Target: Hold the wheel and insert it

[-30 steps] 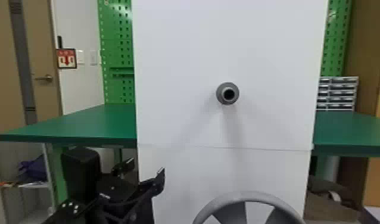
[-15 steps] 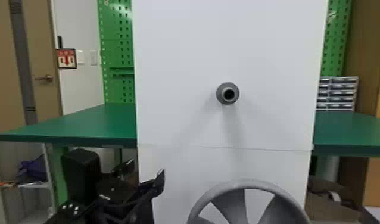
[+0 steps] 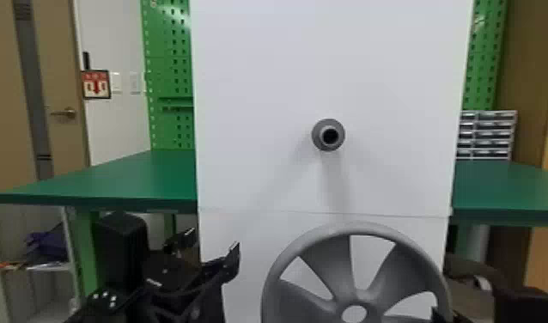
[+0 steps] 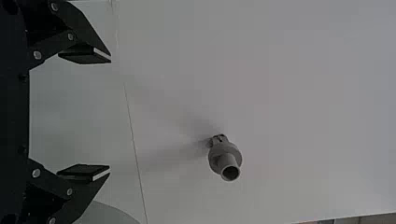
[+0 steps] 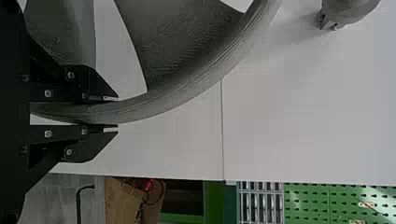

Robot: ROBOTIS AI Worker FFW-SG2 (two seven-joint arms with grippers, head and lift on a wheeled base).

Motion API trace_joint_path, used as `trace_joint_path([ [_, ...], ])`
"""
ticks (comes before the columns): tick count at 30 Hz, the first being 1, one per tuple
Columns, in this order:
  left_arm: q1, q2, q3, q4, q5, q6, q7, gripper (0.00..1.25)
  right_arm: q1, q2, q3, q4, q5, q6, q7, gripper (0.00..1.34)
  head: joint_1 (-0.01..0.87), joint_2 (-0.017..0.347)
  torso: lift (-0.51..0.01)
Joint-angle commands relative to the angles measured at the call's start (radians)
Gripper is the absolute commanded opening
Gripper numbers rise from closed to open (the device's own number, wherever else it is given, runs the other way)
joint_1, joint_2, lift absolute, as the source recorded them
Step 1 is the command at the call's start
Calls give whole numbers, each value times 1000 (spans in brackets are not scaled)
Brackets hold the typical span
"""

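In the head view my left gripper point(image 3: 213, 253) is left of the grey wheel point(image 3: 316, 257), apart from it. My right gripper point(image 3: 440, 315) is at the wheel's right rim, low in that view. The right wrist view has my right gripper point(image 5: 116, 113) shut on the rim of the wheel point(image 5: 187, 88), one finger on each side. A grey hub shaft point(image 3: 316, 137) sticks out of the white panel above the wheel, not touching it. The left wrist view has my left gripper point(image 4: 110, 114) open, with the shaft point(image 4: 224, 154) beyond its fingertips.
The upright white panel point(image 3: 260, 86) stands in the middle, with green table tops point(image 3: 114, 180) on both sides. A drawer cabinet point(image 3: 492, 133) and green pegboard point(image 3: 170, 124) are behind. A shelf point(image 3: 50, 270) stands under the table at the left.
The wheel has risen below the shaft, and part of my right gripper has come into the head view with it. My left arm has barely moved.
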Motion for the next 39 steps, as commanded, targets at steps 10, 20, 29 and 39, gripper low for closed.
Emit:
trace_joint_path([
  [10,-4,0,-8,5,-3,0,0,835,-56,-8,-7,-28,-25,41,0,152,181,98,-494],
  [20,-8,0,-19,14,-3,0,0,835,-101,-8,-19,-28,-9,40,0,150,181,98,-494],
  [29,-11,0,-23,18,-2,0,0,835,-153,-8,-19,-22,11,34,0,152,181,98,-494],
  [39,-13,0,-28,24,-5,0,0,835,-222,6,-6,-17,11,75,0,152,181,98,-494],
])
